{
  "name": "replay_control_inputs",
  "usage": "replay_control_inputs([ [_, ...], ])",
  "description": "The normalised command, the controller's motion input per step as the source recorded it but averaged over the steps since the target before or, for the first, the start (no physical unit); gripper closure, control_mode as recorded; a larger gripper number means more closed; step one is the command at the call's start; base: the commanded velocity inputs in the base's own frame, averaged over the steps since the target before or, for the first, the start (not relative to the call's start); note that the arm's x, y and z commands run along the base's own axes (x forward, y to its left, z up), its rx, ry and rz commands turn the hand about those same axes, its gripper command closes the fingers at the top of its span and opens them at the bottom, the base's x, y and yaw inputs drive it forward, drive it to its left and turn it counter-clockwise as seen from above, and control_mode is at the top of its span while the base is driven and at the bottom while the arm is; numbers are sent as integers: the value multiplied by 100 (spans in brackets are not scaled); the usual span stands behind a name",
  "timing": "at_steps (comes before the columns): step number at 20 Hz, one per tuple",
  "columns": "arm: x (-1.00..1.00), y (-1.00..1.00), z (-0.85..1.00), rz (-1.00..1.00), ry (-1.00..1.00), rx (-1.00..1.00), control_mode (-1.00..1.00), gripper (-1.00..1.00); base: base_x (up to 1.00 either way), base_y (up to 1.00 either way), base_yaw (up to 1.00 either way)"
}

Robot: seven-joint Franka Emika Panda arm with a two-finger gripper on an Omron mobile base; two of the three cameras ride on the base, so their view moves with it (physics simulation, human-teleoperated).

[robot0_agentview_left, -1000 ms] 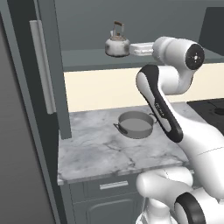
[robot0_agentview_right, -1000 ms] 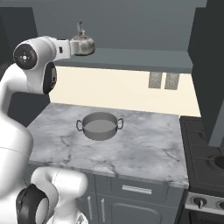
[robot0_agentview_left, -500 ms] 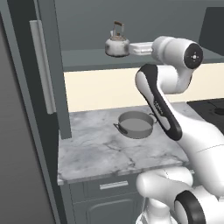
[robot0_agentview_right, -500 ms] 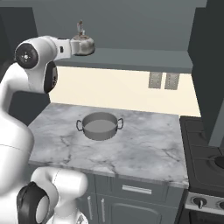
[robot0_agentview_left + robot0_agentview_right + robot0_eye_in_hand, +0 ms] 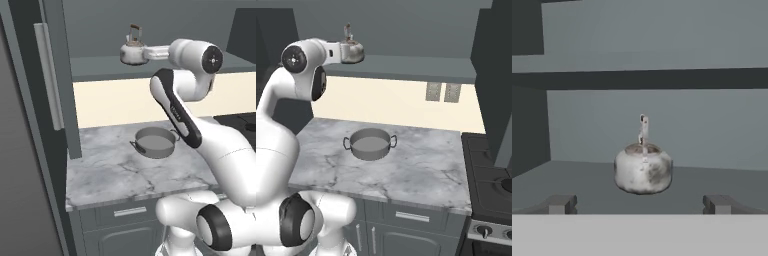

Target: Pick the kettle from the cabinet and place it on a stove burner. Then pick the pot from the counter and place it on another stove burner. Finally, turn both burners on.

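The small silver kettle (image 5: 132, 53) (image 5: 355, 53) stands upright on the shelf of the dark grey cabinet (image 5: 97, 66), whose door (image 5: 54, 85) hangs open at the left. My gripper (image 5: 146, 54) (image 5: 342, 52) is raised to shelf height and points at the kettle. In the hand view the kettle (image 5: 643, 170) sits centred just beyond my gripper (image 5: 640, 205), which is open with nothing between its fingertips (image 5: 561, 204). The wide grey pot (image 5: 156, 143) (image 5: 371, 144) rests on the marble counter (image 5: 107, 175) (image 5: 426, 172) below.
The black cooktop (image 5: 490, 181) (image 5: 244, 120) adjoins the counter on the right, with knobs (image 5: 484, 231) along its front. The door's long pale handle (image 5: 46, 75) stands left of the arm. Two wall outlets (image 5: 442, 92) sit on the cream backsplash.
The arm has edged slightly closer to the kettle. The kettle and pot have not moved.
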Motion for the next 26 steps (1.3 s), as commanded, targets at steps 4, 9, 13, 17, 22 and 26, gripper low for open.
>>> replay_control_inputs([
  [4,33,0,0,0,0,0,-100,-100,0,0,0],
  [9,36,0,0,0,0,0,-100,-100,0,0,0],
  [13,35,0,0,0,0,0,-100,-100,0,0,0],
  [17,31,0,0,0,0,0,-100,-100,0,0,0],
  [22,30,0,0,0,0,0,-100,-100,0,0,0],
  [26,29,0,0,0,0,0,-100,-100,0,0,0],
])
